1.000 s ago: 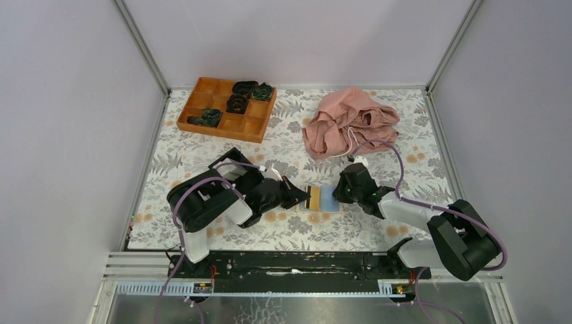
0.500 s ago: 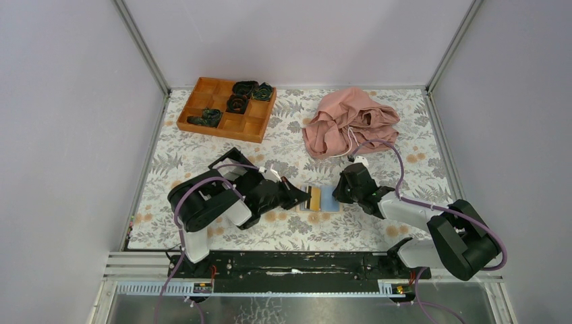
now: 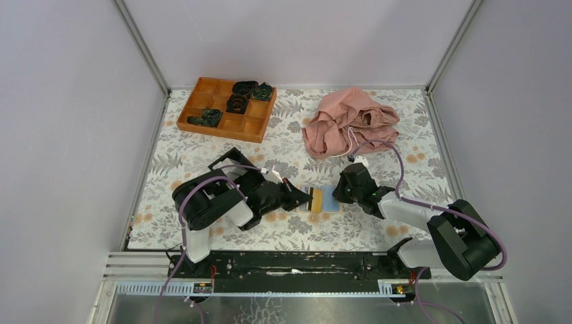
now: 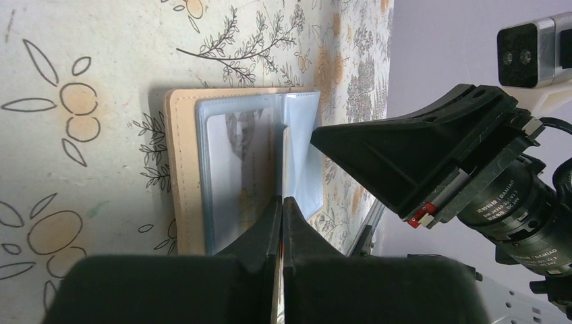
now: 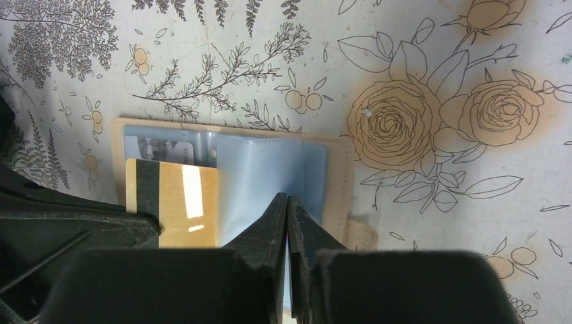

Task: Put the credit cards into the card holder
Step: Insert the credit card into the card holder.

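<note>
The left gripper (image 4: 280, 202) is pinching a gold credit card (image 5: 177, 202) by its short edge and holding it over the open card holder (image 5: 335, 177), which is lying between the arms. The right gripper (image 5: 288, 202) is closed, seemingly on the holder's clear sleeve (image 5: 270, 169). The card is looking thin, stiff and slippery, so I think the edge is the right place to grip it.

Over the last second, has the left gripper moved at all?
Yes, slightly. The left gripper, shut on a credit card, has edged right toward the card holder, which lies unmoved on the floral mat.
</note>
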Controlling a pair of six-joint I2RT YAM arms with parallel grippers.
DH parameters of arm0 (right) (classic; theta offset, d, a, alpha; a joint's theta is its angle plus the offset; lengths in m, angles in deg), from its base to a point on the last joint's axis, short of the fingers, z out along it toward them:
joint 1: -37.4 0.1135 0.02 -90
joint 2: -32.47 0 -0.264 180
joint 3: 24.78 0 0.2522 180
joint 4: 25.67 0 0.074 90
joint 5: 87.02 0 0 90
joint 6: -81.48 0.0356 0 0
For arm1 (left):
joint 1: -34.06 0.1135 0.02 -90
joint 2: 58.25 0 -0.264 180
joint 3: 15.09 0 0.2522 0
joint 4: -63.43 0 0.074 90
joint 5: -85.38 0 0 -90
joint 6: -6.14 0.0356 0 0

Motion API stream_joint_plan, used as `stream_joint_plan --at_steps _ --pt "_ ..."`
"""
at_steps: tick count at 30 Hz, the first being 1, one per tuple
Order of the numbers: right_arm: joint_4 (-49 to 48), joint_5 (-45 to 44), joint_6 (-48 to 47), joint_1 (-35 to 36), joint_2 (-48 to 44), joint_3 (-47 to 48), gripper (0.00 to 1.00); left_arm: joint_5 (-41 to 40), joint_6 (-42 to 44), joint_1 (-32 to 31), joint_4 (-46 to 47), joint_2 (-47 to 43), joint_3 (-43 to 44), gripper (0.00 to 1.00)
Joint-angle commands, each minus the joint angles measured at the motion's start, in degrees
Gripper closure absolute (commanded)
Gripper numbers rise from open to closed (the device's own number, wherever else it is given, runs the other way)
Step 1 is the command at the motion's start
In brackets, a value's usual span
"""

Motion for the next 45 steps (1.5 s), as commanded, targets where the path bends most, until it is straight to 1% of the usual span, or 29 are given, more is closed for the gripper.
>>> stream_joint_plan --at_steps 1,4,9,14,20,30,45 --pt "3.1 -2.09 0.15 -0.02 0.11 -0.28 0.93 -0.3 -1.0 -0.47 3.87 1.34 0.7 1.0" --pt "3.19 -2.16 0.26 -0.04 0.06 -0.44 0.93 -0.73 -1.94 -0.57 6.49 2.34 0.01 1.0" --pt "3.02 -2.25 0.4 -0.03 0.36 -0.86 0.93 -1.79 -4.2 -0.76 14.03 5.15 -1.53 1.0" --pt "3.15 -2.2 0.43 -0.07 0.19 -1.04 0.92 -2.49 -4.86 -0.78 17.83 7.16 -2.09 1.0" --pt "3.57 -2.09 0.7 -0.01 -0.11 -0.83 0.93 -2.71 -4.3 -0.76 16.89 8.2 -1.48 1.0" --pt "3.46 -1.64 1.05 -0.04 0.06 -0.97 0.93 -4.94 -1.29 -1.49 10.98 6.32 -0.57 1.0" --pt "3.66 -1.37 1.43 -0.03 -0.91 -1.66 0.93 -9.4 -1.96 -4.34 9.86 7.62 1.79 1.0"
